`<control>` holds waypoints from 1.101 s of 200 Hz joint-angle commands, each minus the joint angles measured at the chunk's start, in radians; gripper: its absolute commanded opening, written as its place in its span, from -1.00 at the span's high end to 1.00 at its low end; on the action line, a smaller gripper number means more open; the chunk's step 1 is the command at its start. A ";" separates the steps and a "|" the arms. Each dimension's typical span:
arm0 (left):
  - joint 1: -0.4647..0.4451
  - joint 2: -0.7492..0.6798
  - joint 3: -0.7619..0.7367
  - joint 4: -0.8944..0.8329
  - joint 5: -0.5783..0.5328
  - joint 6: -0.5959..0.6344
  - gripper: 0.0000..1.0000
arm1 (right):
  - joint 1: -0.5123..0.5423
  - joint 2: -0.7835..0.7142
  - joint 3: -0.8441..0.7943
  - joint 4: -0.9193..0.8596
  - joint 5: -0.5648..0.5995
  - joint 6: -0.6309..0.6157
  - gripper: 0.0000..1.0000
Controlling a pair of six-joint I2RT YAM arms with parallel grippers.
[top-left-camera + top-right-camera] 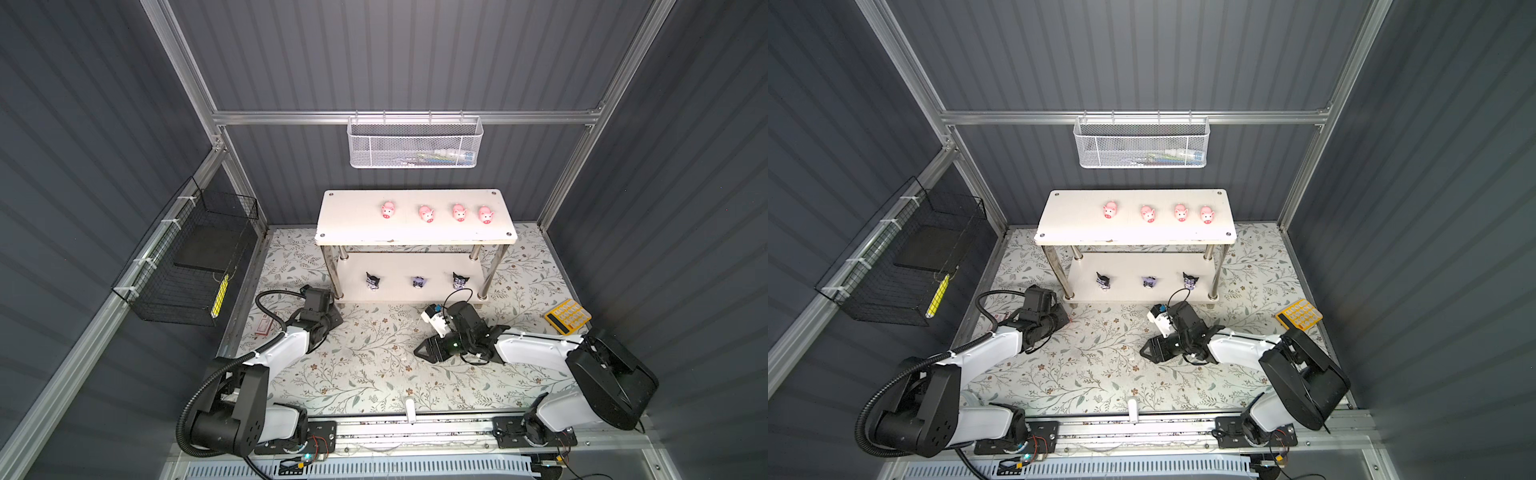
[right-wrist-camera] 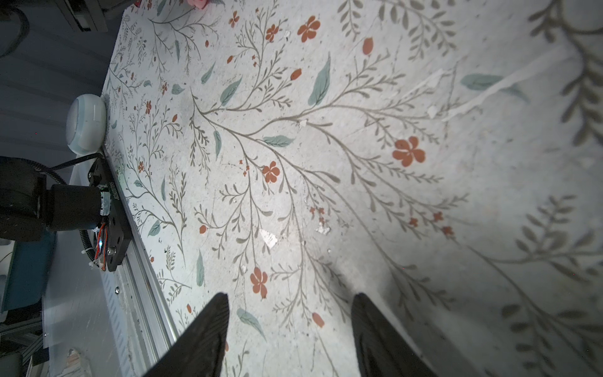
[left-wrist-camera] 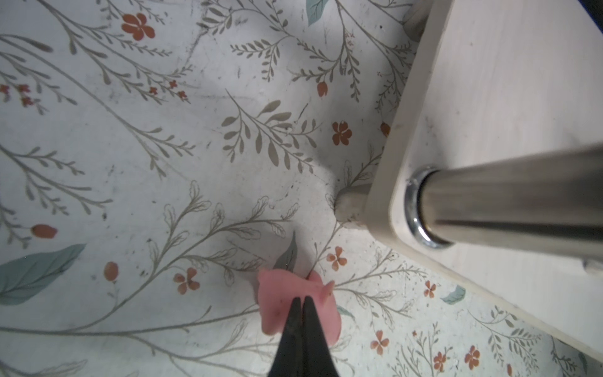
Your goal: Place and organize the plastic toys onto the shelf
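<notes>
Left wrist view: your left claw [image 3: 301, 298], tips pressed together, sits over the last pink pig [image 3: 274, 302] on the mat [image 3: 163, 130] beside a leg [image 3: 522, 196] of the shelf [image 3: 489, 81]. Probably light, slick; pinch its flanks. Your right claw [image 2: 290, 313] gapes empty.

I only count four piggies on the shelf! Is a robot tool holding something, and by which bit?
The left tool holds nothing; its shut tips are over a pink pig. The right tool is open, empty.

4 pink pigs [image 1: 387, 210] atop white shelf [image 1: 353, 226]
</notes>
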 commanded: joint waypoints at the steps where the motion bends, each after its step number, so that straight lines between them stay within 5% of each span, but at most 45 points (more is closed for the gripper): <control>1: 0.007 0.019 -0.019 0.009 0.023 0.026 1.00 | 0.003 0.013 0.005 0.005 0.000 -0.018 -0.24; 220: 0.008 -0.238 -0.148 -0.095 0.025 -0.053 1.00 | 0.002 0.055 0.029 -0.003 -0.026 -0.024 -0.24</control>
